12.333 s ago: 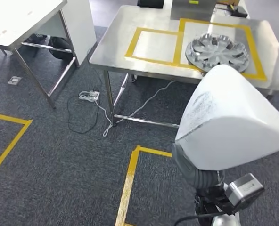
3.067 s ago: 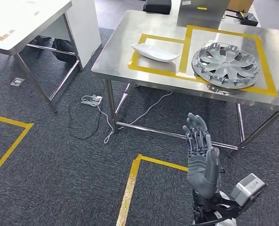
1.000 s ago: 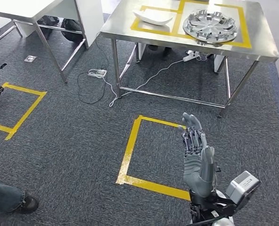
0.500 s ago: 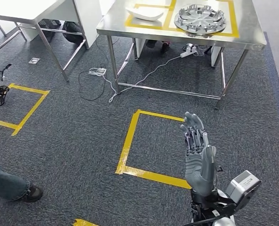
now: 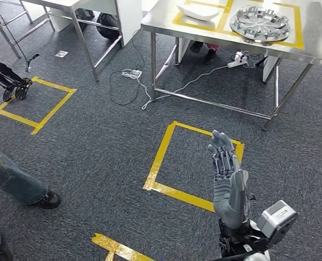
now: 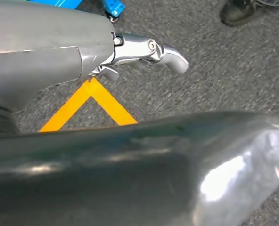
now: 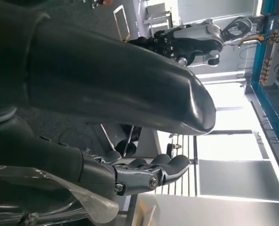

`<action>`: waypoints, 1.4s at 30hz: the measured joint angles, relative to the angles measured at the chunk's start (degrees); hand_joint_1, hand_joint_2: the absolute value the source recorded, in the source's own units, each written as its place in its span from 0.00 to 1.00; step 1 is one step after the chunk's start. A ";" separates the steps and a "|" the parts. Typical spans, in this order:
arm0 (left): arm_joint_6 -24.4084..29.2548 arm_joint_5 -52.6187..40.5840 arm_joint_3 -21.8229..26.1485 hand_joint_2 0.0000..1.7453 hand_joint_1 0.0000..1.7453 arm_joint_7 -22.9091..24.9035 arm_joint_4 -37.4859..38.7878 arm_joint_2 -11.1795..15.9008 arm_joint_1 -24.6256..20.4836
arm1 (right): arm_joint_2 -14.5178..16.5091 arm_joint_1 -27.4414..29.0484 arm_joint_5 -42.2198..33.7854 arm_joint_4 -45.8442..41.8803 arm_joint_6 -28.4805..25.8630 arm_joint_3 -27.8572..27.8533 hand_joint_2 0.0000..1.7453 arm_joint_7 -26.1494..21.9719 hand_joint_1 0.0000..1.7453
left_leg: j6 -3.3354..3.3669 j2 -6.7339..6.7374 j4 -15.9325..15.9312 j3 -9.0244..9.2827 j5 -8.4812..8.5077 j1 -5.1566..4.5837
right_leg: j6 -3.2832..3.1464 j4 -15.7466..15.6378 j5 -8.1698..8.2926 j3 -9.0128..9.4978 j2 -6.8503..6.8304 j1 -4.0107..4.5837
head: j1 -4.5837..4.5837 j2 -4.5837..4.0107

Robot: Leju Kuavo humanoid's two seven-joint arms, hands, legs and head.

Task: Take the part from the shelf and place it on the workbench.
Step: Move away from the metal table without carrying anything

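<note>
Head view first, and we see the white, shallow, boat-shaped plastic part [image 5: 198, 11] lying flat at the top centre of the frame, on the brushed steel workbench [image 5: 159, 19]. It has a smooth pale surface with a pointed end and a softly curved rim, and it sits inside a yellow taped rectangle [image 5: 180, 20]. Just to its right, in the neighbouring taped box, lies a round silver spoked wheel cover [image 5: 259, 24], apart from the part.

Lower right of the frame, our right hand [image 5: 228, 182] is raised over the dark grey carpet [image 5: 101, 163], upright, fingers pointing up and held together, holding nothing. It hovers above the right edge of a yellow tape square on the floor [image 5: 159, 168].

At the left edge we catch a person's jeans leg and black shoe [image 5: 48, 199]. A white power strip with its cable [image 5: 130, 73] trails under the bench.

In the left wrist view, the left hand [image 6: 124, 49] shows a grey cover and one silver finger [image 6: 156, 48] stretched over carpet and yellow tape; whether it is spread or curled, we cannot tell.
</note>
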 joint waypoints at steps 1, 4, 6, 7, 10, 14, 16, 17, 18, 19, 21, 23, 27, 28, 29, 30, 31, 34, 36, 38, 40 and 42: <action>0.00 -0.01 0.04 0.00 0.00 0.00 0.00 -0.01 -0.01 | -0.02 0.02 0.03 0.02 -0.05 0.01 0.00 0.00 0.00 | 0.02 -0.53 0.10 -0.47 0.32 -0.12 | -0.10 1.21 -0.12 -0.17 0.16 0.00 | 0.00 0.00; 0.00 -0.03 0.16 0.00 0.00 -0.04 0.00 -0.03 -0.04 | -0.03 -0.03 0.23 0.03 -0.16 0.01 0.00 0.00 0.00 | -0.16 -2.19 0.49 -1.36 0.99 -0.33 | -0.85 -7.77 4.03 5.62 1.75 0.00 | -0.02 0.00; 0.01 -0.11 0.20 0.00 0.00 -0.13 0.00 -0.07 -0.16 | -0.03 -0.06 0.39 0.01 -0.21 0.02 0.00 0.01 0.00 | -0.56 -3.19 0.89 -1.90 1.31 -0.40 | -1.35 -14.29 5.52 9.38 3.99 -0.04 | -0.06 0.01; 0.02 -0.21 0.22 0.00 0.00 -0.19 0.01 -0.08 -0.20 | -0.04 -0.05 0.47 -0.01 -0.23 0.03 0.00 0.03 0.00 | -0.88 -3.67 1.01 -2.21 1.54 -0.32 | -1.55 -15.51 5.53 10.07 4.63 0.04 | -0.09 0.01; 0.08 -0.53 0.40 0.00 0.00 -0.36 0.02 0.03 -0.18 | -0.05 -0.15 0.81 -0.03 -0.26 0.09 0.00 0.12 0.00 | -1.91 -4.35 1.41 -3.05 1.87 -0.14 | -2.20 -15.93 6.25 10.20 3.11 0.00 | -0.11 0.01; 0.18 -0.67 0.64 0.00 0.00 -0.52 0.04 0.13 -0.28 | -0.07 -0.13 1.14 -0.03 -0.26 0.38 0.00 0.21 0.00 | -3.17 -0.97 12.30 -7.72 -4.71 0.24 | -2.92 -16.18 6.75 9.86 0.05 -0.27 | -0.78 0.00; 0.20 -0.74 0.68 0.00 0.00 -0.57 0.08 0.19 -0.30 | -0.07 -0.06 1.27 -0.03 -0.26 0.50 0.00 0.26 0.00 | -3.63 -0.60 17.40 -9.58 -6.53 0.58 | -2.90 -16.08 6.76 9.60 -1.56 -0.23 | -0.78 0.00; 0.22 -0.76 0.71 0.00 0.00 -0.59 0.09 0.26 -0.26 | -0.07 -0.07 1.33 -0.03 -0.25 0.58 0.00 0.28 0.00 | -3.74 -0.42 16.92 -9.02 -5.84 0.70 | -2.88 -16.03 6.76 9.54 -2.32 -0.23 | -0.79 0.00; 0.24 -0.77 0.74 0.00 0.00 -0.60 0.10 0.34 -0.22 | -0.07 -0.08 1.39 -0.03 -0.25 0.65 0.00 0.30 0.00 | -3.76 -0.08 14.11 -7.31 -4.22 0.78 | -2.81 -15.96 6.73 9.53 -3.03 -0.24 | -0.78 0.00; 0.26 -0.77 0.77 0.00 0.00 -0.61 0.11 0.42 -0.20 | -0.07 -0.11 1.46 -0.03 -0.24 0.71 0.00 0.31 0.00 | -3.70 0.89 9.95 -4.94 -2.38 0.79 | -2.69 -15.88 6.66 9.58 -3.66 -0.21 | -0.79 0.00; 0.27 -0.87 0.79 0.00 0.00 -0.63 0.12 0.49 -0.33 | -0.08 -0.14 1.66 -0.03 -0.16 0.78 0.00 0.32 0.00 | -3.17 3.27 3.03 -1.38 -0.32 0.43 | -2.15 -15.59 6.44 9.55 -4.76 0.12 | -0.81 0.00; 0.28 -1.05 0.82 0.00 0.00 -0.63 0.14 0.49 -0.41 | -0.10 -0.18 1.98 -0.03 -0.05 0.83 0.00 0.32 0.00 | -2.44 3.97 1.32 -0.94 -0.28 0.02 | -1.55 -15.43 6.35 9.47 -5.71 0.40 | -0.74 0.00; 0.37 -1.27 1.15 0.00 0.00 -0.68 0.15 0.45 -0.39 | -0.13 -0.27 2.46 -0.03 0.03 0.93 0.00 0.33 0.00 | -0.84 1.66 0.74 -1.28 0.54 0.24 | -0.30 -12.42 3.77 8.07 -3.63 -0.02 | -0.38 0.00; 0.40 -1.34 1.19 0.00 0.00 -0.69 0.15 0.45 -0.46 | -0.16 -0.20 2.51 -0.03 0.03 0.92 0.00 0.35 0.00 | -0.56 1.12 0.69 -1.45 0.72 0.28 | -0.15 -9.16 1.85 6.54 -1.91 -0.14 | -0.23 0.01; 0.43 -1.46 1.23 0.00 0.00 -0.70 0.16 0.48 -0.52 | -0.21 -0.10 2.56 -0.03 0.04 0.92 0.00 0.36 0.00 | -0.36 0.52 0.72 -1.67 0.85 0.23 | -0.12 -5.03 -0.14 4.65 -0.73 -0.19 | -0.12 0.01; 0.45 -1.56 1.28 0.00 0.00 -0.70 0.16 0.49 -0.54 | -0.27 -0.01 2.59 -0.02 0.06 0.92 0.00 0.39 0.00 | -0.23 -0.13 0.75 -1.85 0.94 0.14 | -0.11 -1.19 -1.56 2.80 -0.15 -0.20 | -0.09 0.01; 0.44 -1.65 1.33 0.00 0.00 -0.70 0.17 0.48 -0.53 | -0.32 0.06 2.63 -0.02 0.08 0.92 0.00 0.42 0.00 | -0.15 -0.84 0.80 -1.97 1.01 0.03 | -0.17 1.19 -1.97 1.60 0.13 -0.18 | -0.09 0.01; 0.43 -1.73 1.49 0.00 0.00 -0.70 0.17 0.45 -0.50 | -0.38 0.06 2.77 -0.02 0.17 0.92 0.00 0.42 0.00 | -0.13 -3.07 1.09 -2.02 1.07 -0.19 | -0.76 -4.67 2.96 4.10 1.21 -0.17 | -0.08 0.00; 0.40 -1.75 1.50 0.00 0.00 -0.70 0.17 0.39 -0.59 | -0.39 0.05 2.90 -0.03 0.32 0.92 0.00 0.42 0.00 | -0.39 -4.46 1.41 -2.26 1.13 -0.34 | -1.24 -12.00 5.77 7.43 3.48 -0.26 | -0.10 0.00; 0.36 -1.80 1.54 0.00 0.00 -0.70 0.17 0.34 -0.60 | -0.41 0.05 3.04 -0.03 0.56 0.93 0.00 0.46 0.00 | -1.05 -5.61 1.60 -2.89 1.42 -0.20 | -1.45 -14.55 5.97 8.69 4.52 -0.23 | -0.11 0.00; 0.33 -1.85 1.64 0.00 0.00 -0.70 0.17 0.37 -0.47 | -0.42 -0.04 3.10 -0.03 0.76 0.98 0.00 0.53 0.00 | -1.76 -6.16 1.76 -3.42 1.65 -0.01 | -1.77 -14.96 6.28 8.96 3.39 -0.26 | -0.11 0.01; 0.33 -1.87 1.79 0.00 0.00 -0.71 0.17 0.43 -0.44 | -0.42 -0.13 3.10 -0.03 0.87 1.10 0.00 0.57 0.00 | -2.36 -4.09 4.02 -4.46 0.11 -0.10 | -2.28 -15.48 6.64 9.24 1.92 -0.52 | -0.38 0.01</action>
